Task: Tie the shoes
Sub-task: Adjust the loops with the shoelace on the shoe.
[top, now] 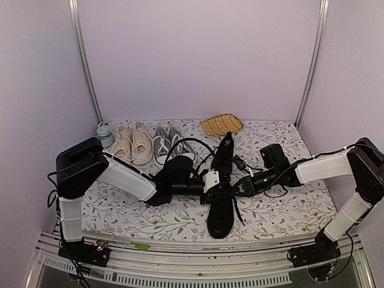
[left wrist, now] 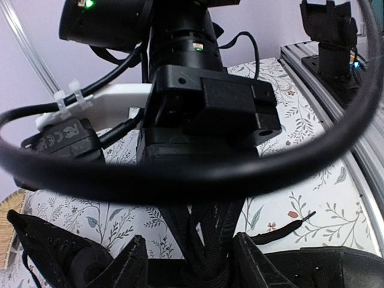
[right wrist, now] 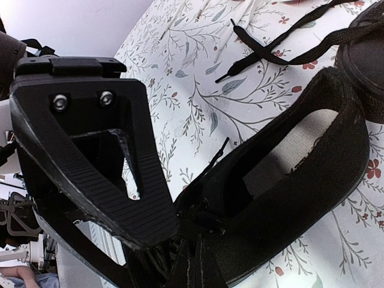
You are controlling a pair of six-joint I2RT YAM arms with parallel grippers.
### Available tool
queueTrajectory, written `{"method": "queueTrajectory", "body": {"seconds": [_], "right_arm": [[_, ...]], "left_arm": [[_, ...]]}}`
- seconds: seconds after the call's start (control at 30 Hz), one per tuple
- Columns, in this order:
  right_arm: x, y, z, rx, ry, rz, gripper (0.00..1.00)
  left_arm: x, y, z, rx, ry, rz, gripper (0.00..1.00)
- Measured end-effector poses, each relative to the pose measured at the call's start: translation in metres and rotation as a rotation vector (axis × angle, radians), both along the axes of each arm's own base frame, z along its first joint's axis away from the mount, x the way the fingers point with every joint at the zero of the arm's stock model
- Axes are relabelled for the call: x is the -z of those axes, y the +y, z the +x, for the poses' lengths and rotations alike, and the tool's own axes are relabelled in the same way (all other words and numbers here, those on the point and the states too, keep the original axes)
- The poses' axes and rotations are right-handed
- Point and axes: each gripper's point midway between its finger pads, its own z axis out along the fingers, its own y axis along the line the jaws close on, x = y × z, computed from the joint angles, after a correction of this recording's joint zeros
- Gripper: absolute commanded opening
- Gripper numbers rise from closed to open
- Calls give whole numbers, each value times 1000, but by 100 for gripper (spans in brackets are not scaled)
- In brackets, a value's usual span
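On the floral table [top: 288, 210], centre, between both arms: the shoes [top: 221, 210], black, in a near-far line. Clamped shut on the laces [left wrist: 207, 240] with the right gripper [top: 237, 185], beside one shoe's open mouth, grey insole [right wrist: 288, 150] inside. The left gripper [top: 221, 187] is part open. At the far edge: woven tray [top: 221, 125], right of the grey pair [top: 165, 144] and beige pair [top: 133, 146].

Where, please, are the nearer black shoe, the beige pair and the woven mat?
nearer black shoe [top: 220, 221]: top view, its toe.
beige pair [top: 141, 146]: top view, one shoe's upper.
woven mat [top: 221, 125]: top view, its middle.
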Motion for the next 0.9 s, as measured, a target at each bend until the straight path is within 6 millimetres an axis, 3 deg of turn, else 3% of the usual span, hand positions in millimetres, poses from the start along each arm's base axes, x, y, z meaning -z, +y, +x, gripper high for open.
{"method": "queueTrajectory", "body": {"seconds": [0.2,0.57,0.63,0.8,0.9], "right_arm": [[-1,1,1,0,-2,1,0],[-2,1,3,4,-3,-7,0],[-2,1,3,4,-3,-7,0],[-2,0,6,13,-18,-16,0],[3,-6,10,35,-10,-40,0]], "left_arm": [[-4,-4,9,-39,-56,15,46],[11,0,13,-69,-85,87,43],[14,0,13,-69,-83,95,36],[21,0,11,-66,-77,116,1],[25,2,15,-89,-66,128,0]]}}
